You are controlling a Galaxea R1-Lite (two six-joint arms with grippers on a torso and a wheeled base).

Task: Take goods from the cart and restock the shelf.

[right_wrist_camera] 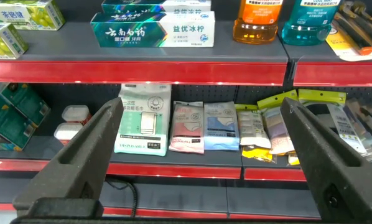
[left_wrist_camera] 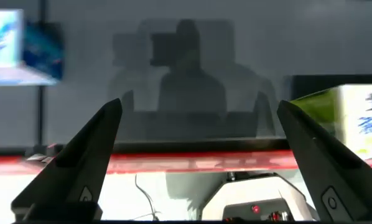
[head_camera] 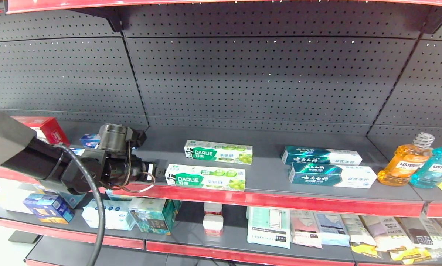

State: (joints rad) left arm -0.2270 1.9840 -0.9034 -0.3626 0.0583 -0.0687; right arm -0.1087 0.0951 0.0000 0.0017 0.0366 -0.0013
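left tool (left_wrist_camera: 198, 106) gapes beside green toothpaste box (head_camera: 205, 177).

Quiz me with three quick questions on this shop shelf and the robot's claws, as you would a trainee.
1. True or false: the left gripper is clamped on the front green toothpaste box.
2. What stands at the robot's right end of the toothpaste shelf? A) mouthwash bottles B) tins C) soap bars
3. Is the right gripper open or shut?

Key: 1 false, it is open and empty, just beside that box; 2 A; 3 open.
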